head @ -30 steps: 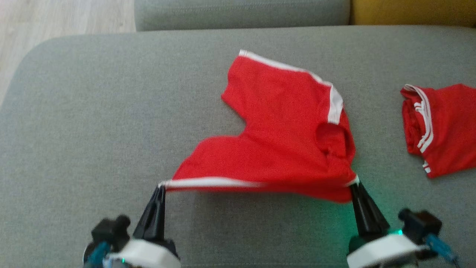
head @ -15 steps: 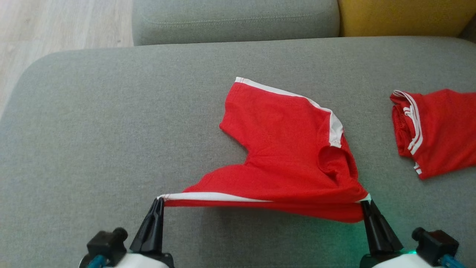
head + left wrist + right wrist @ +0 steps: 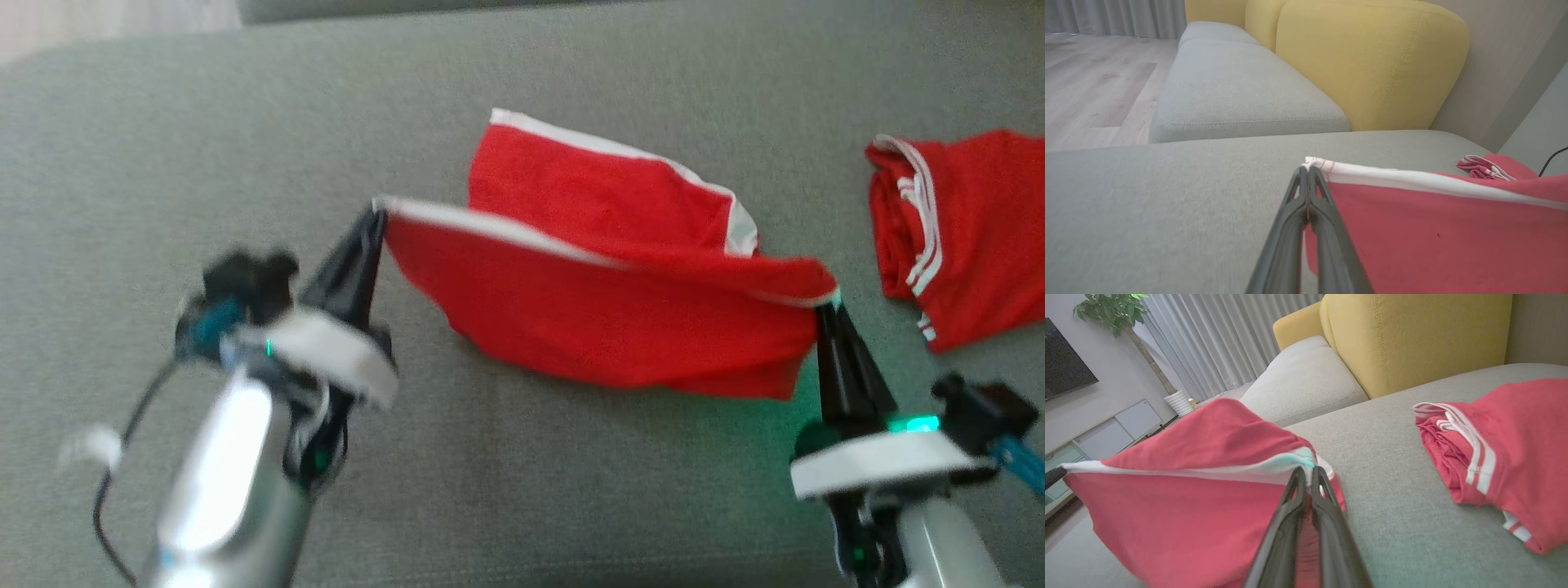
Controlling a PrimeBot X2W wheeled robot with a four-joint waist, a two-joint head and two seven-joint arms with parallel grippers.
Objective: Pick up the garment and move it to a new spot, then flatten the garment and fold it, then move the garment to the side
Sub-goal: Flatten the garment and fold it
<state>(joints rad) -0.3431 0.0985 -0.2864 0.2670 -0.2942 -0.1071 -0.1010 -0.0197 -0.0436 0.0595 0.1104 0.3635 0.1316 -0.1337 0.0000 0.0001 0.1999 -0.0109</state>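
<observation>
Now the held hem is up and forward. A moment ago we had it stretched low at the near side of the grey cushion (image 3: 163,147), with the cloth lying flat beyond. The head camera has shifted too, so part of the change is ours.

At left, the left gripper (image 3: 375,217) is raised over the cushion, jaws pinched tight on the white-trimmed corner; it is blurred, so probably moving.

Between the arms the garment (image 3: 604,318) hangs as a taut red sheet. Its lower part drapes to the cushion and its far leg lies flat behind.

The right gripper (image 3: 826,307) is likewise clamped on the other corner.

We judge the fold is under way, the hem being carried over the far half.

Farther right, apart from it, lies a second red garment (image 3: 963,237), bundled. The carry and the later move aside must stay clear of it.
</observation>
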